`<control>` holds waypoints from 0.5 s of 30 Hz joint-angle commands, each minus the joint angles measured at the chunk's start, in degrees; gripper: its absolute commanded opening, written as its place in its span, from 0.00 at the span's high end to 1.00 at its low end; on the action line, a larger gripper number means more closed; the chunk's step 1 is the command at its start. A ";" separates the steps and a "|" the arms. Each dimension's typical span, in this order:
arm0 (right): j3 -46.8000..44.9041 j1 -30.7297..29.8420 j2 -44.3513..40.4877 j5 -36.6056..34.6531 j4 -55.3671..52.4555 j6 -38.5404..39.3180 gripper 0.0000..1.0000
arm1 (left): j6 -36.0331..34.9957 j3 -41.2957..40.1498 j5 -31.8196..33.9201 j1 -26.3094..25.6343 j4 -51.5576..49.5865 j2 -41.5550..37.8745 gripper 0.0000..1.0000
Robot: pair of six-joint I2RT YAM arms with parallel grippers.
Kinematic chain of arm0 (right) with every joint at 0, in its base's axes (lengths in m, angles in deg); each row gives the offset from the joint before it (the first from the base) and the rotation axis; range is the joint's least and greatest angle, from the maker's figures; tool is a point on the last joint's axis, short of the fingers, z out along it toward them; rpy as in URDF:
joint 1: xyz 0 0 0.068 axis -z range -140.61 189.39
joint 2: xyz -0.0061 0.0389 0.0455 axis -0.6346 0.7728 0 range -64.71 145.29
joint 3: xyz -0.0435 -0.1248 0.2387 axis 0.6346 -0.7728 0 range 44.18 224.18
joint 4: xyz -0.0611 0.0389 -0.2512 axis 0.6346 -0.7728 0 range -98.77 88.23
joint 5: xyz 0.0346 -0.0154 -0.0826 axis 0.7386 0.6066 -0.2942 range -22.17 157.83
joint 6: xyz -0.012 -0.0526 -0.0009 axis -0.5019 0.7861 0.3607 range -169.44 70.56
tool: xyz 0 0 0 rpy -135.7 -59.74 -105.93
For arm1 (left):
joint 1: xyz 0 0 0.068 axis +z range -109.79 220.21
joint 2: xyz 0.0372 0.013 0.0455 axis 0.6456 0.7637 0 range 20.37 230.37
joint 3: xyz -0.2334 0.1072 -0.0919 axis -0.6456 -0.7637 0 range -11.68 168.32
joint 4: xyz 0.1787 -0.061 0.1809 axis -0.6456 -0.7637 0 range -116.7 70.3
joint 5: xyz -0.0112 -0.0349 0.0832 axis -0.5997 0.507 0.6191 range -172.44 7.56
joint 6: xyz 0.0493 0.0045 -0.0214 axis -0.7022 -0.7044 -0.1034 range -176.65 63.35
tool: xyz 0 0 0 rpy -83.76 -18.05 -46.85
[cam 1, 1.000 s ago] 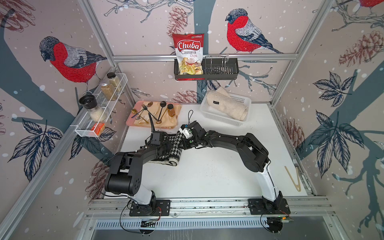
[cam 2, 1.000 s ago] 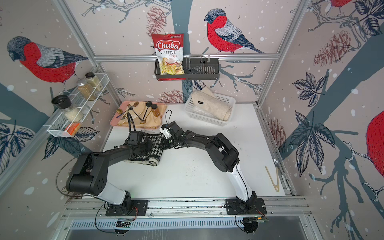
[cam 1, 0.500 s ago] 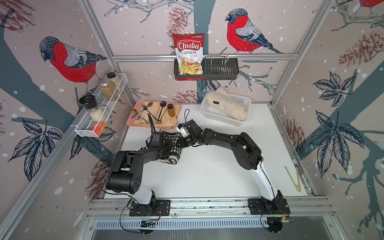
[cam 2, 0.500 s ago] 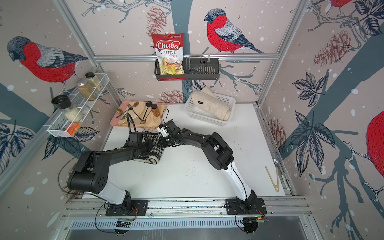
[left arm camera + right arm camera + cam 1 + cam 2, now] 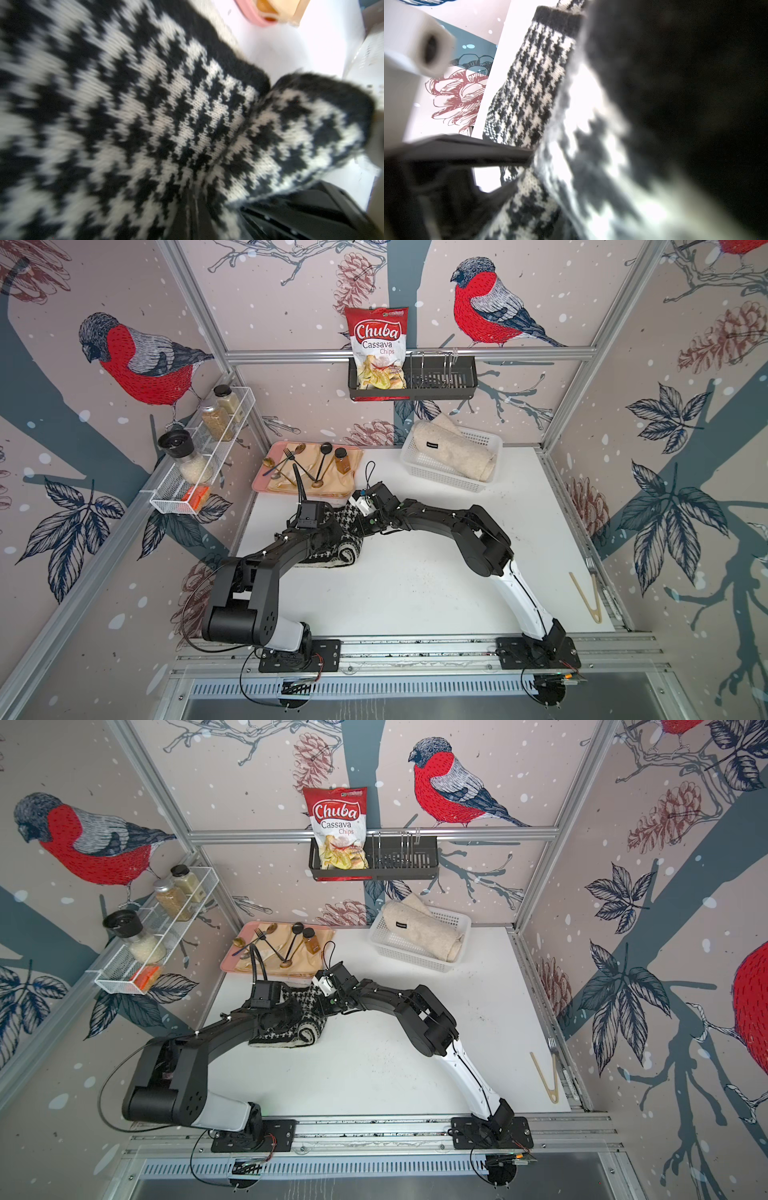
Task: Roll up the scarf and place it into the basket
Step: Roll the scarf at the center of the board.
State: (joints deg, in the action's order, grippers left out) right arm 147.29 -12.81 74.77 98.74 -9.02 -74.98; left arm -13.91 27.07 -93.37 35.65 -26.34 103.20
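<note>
We see the houndstooth scarf (image 5: 348, 551) partly rolled on the white table (image 5: 415, 593), near the pink tray (image 5: 259, 486) and well apart from the basket (image 5: 428, 472). We find the left gripper (image 5: 329, 531) and right gripper (image 5: 362, 526) both clamped on the scarf.

You are looking into a booth with wallpapered panels (image 5: 291, 302) on three sides: a pale pinkish ground with white flecks, red-breasted bullfinches, pine cones, dark leaves and broad teal branches. Aluminium posts (image 5: 199, 310) climb the two back corners, and a horizontal bar (image 5: 291, 355) crosses the back wall in the upper middle of the frame. The white tabletop (image 5: 415, 593) fills the centre, with dark specks toward its right side. Along the lower edge you have a slotted aluminium rail (image 5: 415, 649) and, below it, a grey vented strip (image 5: 415, 691). The light is bright and even, and the shadows are soft.
</note>
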 commanded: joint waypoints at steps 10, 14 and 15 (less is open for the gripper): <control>-22.89 1.58 -12.00 -14.28 -16.14 8.08 0.89 | -3.42 4.82 -10.88 -2.37 -0.17 -0.82 0.92; -27.84 1.58 -16.61 -15.56 -18.01 9.24 0.89 | -2.65 6.57 -14.10 -8.60 4.18 1.46 0.94; -28.82 1.58 -17.60 -15.90 -18.06 9.11 0.89 | -2.12 7.01 -15.46 -9.89 5.51 2.28 0.94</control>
State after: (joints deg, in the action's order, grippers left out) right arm 121.63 -11.13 57.40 91.79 -6.46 -67.53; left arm -16.38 33.12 -103.73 28.31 -25.79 104.20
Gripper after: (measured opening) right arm 0.114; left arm 0.063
